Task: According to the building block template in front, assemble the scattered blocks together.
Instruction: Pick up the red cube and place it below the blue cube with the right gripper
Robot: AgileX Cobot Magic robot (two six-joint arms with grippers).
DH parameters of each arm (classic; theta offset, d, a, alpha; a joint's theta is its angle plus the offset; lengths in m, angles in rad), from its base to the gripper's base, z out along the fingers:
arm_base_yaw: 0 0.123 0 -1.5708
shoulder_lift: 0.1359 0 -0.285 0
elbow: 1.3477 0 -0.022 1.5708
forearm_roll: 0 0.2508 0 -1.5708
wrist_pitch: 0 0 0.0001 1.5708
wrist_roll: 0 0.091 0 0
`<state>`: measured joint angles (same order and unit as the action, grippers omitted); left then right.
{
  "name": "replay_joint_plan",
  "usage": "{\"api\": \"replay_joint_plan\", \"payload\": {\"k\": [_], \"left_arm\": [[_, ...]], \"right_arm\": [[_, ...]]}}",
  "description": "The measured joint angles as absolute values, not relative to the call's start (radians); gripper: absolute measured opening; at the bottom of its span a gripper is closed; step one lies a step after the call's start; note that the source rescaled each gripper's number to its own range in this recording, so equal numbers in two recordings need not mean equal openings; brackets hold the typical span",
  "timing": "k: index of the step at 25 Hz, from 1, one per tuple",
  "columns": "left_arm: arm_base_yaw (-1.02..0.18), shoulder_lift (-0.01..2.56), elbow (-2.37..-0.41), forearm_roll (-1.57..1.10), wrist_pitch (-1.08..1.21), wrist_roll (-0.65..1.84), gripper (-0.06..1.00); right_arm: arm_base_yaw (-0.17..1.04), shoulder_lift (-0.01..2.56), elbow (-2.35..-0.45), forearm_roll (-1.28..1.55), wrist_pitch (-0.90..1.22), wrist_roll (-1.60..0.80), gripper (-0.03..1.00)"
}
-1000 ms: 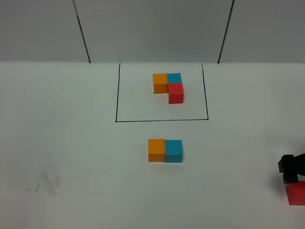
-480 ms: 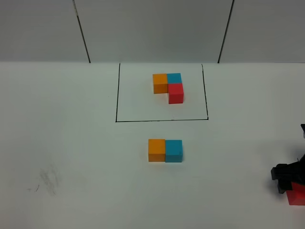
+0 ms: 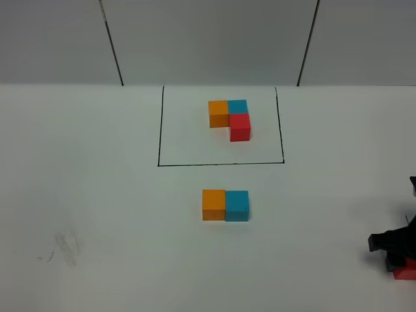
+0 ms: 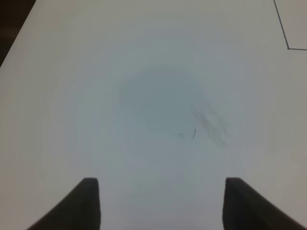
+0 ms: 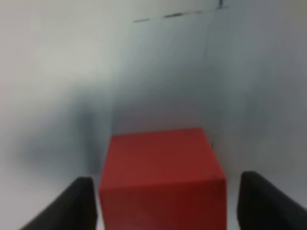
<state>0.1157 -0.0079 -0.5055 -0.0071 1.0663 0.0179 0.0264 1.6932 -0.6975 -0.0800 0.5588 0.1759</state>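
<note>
The template [image 3: 229,117] of orange, blue and red cubes sits inside the black outline [image 3: 158,130] at the back. A loose orange cube [image 3: 213,204] and a loose blue cube [image 3: 236,205] stand side by side, touching, in front of it. The loose red cube [image 3: 407,270] is at the far right near the front, partly hidden by my right gripper [image 3: 393,250]. In the right wrist view the red cube [image 5: 163,177] lies between the open fingers [image 5: 76,203], with gaps on both sides. My left gripper [image 4: 160,203] is open over bare table.
The white table [image 3: 97,195] has a faint pencil smudge [image 3: 65,246] at the front left, also in the left wrist view [image 4: 208,122]. A corner of the black outline [image 4: 287,45] shows there. Grey panels stand behind the table.
My right gripper has moved down toward the front over the red cube, covering more of it. The other cubes have not moved.
</note>
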Motion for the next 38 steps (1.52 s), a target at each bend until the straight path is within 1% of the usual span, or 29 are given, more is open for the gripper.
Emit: {"api": "replay_joint_plan", "payload": {"k": [2,3,9,12,16,20,26,30,33,38], "left_arm": [[0.116,-0.008,-0.505,-0.007,1.066,0.018,0.23],[0.116,-0.008,-0.505,-0.007,1.066,0.017,0.23],[0.116,-0.008,-0.505,-0.007,1.066,0.017,0.23],[0.116,-0.008,-0.505,-0.007,1.066,0.018,0.23],[0.116,-0.008,-0.505,-0.007,1.066,0.018,0.23],[0.116,-0.008,-0.505,-0.007,1.066,0.018,0.23],[0.116,-0.008,-0.505,-0.007,1.066,0.018,0.23],[0.116,-0.008,-0.505,-0.007,1.066,0.018,0.23],[0.116,-0.008,-0.505,-0.007,1.066,0.018,0.23],[0.116,-0.008,-0.505,-0.007,1.066,0.018,0.23]], "right_arm": [[0.026,1.693,-0.697,-0.079,0.559,0.176,0.22],[0.026,1.693,-0.697,-0.079,0.559,0.176,0.23],[0.026,1.668,-0.699,-0.079,0.563,0.175,0.23],[0.048,1.583,-0.713,-0.057,0.592,0.175,0.23],[0.11,1.454,-0.746,-0.021,0.664,0.19,0.23],[0.213,1.384,-0.766,0.009,0.676,0.294,0.23],[0.448,1.407,-0.769,0.0,0.675,0.504,0.23],[0.589,1.462,-0.775,-0.09,0.664,0.735,0.23],[0.676,1.531,-0.823,-0.155,0.708,0.911,0.23],[0.762,1.65,-0.973,-0.182,0.801,1.022,0.23]]}}
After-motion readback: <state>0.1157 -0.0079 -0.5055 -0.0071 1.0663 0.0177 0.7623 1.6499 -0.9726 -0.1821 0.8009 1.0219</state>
